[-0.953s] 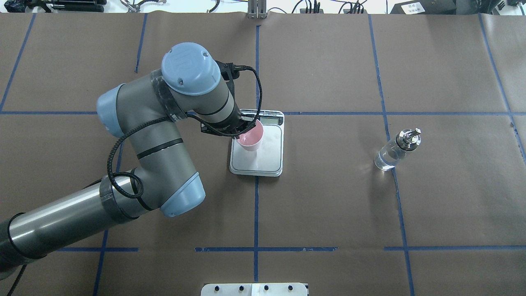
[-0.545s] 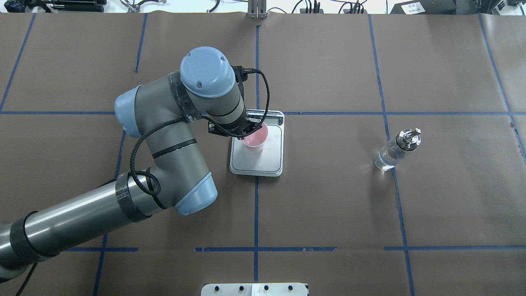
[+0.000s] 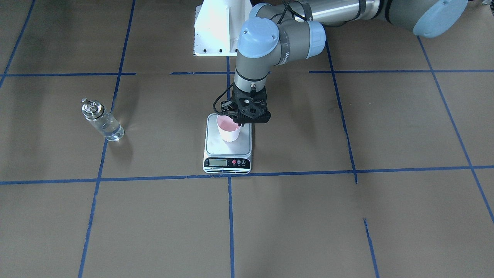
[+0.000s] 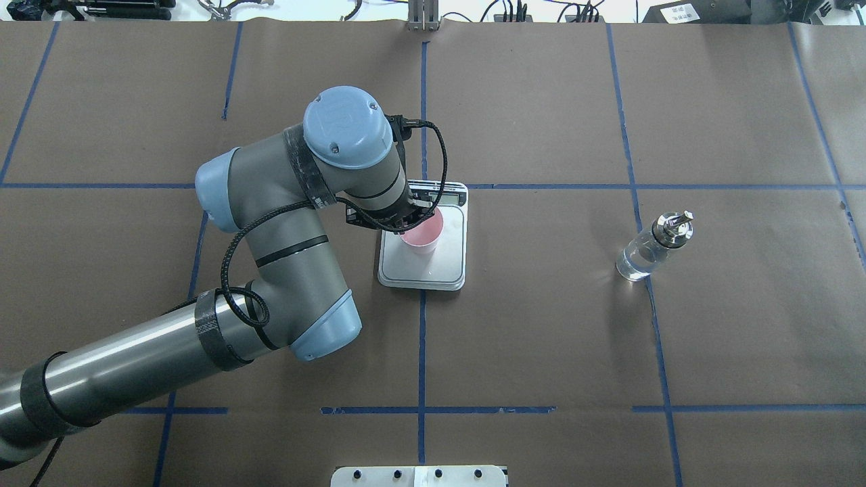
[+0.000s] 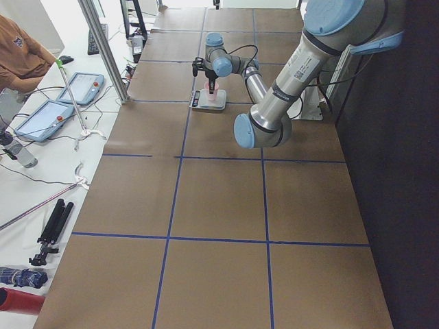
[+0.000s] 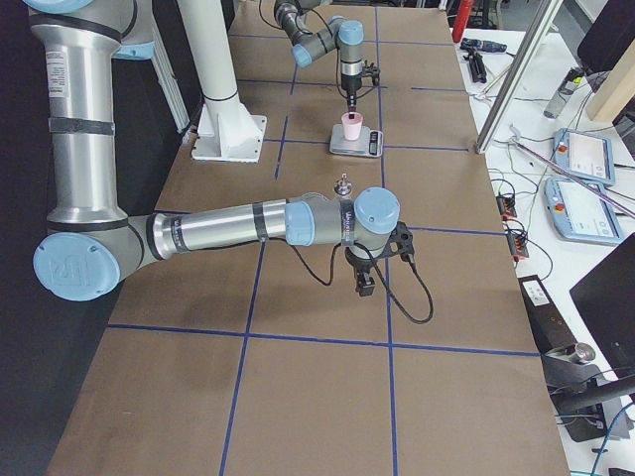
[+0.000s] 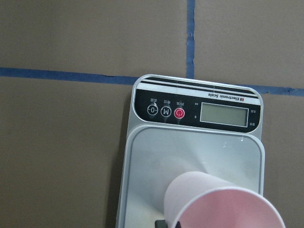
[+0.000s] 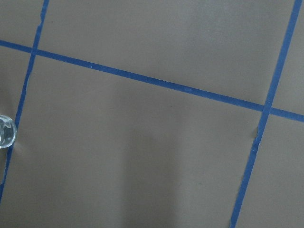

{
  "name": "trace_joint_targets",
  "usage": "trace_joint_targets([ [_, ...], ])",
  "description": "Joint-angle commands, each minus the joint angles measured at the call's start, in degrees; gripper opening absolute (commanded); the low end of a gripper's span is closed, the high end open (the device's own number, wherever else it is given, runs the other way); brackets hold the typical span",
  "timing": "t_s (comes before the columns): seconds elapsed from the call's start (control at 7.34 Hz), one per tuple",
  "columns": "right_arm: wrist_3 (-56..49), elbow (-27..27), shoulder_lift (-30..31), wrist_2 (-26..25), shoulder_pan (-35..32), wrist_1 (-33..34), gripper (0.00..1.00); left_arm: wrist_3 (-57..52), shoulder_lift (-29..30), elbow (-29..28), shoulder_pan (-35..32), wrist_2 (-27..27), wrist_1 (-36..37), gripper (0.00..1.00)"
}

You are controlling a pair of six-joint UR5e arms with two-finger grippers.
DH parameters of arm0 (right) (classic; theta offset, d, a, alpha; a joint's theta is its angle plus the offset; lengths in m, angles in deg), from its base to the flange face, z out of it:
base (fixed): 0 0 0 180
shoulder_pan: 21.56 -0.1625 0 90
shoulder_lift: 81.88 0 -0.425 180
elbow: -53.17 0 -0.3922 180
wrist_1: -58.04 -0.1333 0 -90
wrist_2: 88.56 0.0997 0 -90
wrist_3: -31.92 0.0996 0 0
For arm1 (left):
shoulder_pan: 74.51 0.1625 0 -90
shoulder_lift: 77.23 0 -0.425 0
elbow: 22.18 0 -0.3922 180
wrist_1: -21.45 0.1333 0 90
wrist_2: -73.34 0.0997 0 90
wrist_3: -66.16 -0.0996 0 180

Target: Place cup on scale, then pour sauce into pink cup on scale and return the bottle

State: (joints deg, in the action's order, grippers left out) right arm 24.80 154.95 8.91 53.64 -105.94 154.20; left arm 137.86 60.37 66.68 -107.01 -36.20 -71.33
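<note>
Table (image 3: 308, 216) | cup (image 3: 229, 132) on scale (image 3: 212, 143), left gripper (image 3: 240, 122) pinching rim | bottle (image 3: 101, 120): clear sauce (image 3: 112, 133)

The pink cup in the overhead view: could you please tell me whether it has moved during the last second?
Yes. Held by the left gripper, the cup has shifted rightward in the overhead view, from the scale's left edge toward its middle.
</note>
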Motion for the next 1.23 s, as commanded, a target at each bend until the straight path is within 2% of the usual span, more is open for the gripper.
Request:
trace_joint_targets([
  [0.0,0.0,-0.09,0.0,0.0,0.01,0.0,1.0,-0.07,-0.05,0.0,-0.02,-0.06,-0.3,0.44],
  [0.27,0.17,0.08,0.0,0.09,0.35,0.0,1.0,0.02,-1.35,2.78,-0.19,-0.15,-2.83,0.58],
  [0.54,0.35,0.17,-0.52,2.97,2.63,-1.83,1.0,-0.42,-9.32,17.93,-1.85,-0.32,-2.77,0.59],
  [0.68,5.66,0.17,-0.53,3.95,4.56,-8.46,1.0,-0.51,-11.45,20.8,-2.73,-0.32,-2.76,0.59],
  [0.82,19.98,0.26,0.08,4.13,7.36,-19.75,1.0,-0.59,-12.08,20.91,-2.83,-0.32,-2.94,0.59],
  [0.95,34.31,0.09,0.79,1.78,12.17,-36.74,1.0,-0.59,-12.44,20.74,-2.83,-0.23,-3.03,0.59],
  [1.09,49.42,0.08,1.4,-2.59,17.01,-50.92,1.0,-0.59,-12.53,20.65,-2.83,-0.23,-3.03,0.59],
])
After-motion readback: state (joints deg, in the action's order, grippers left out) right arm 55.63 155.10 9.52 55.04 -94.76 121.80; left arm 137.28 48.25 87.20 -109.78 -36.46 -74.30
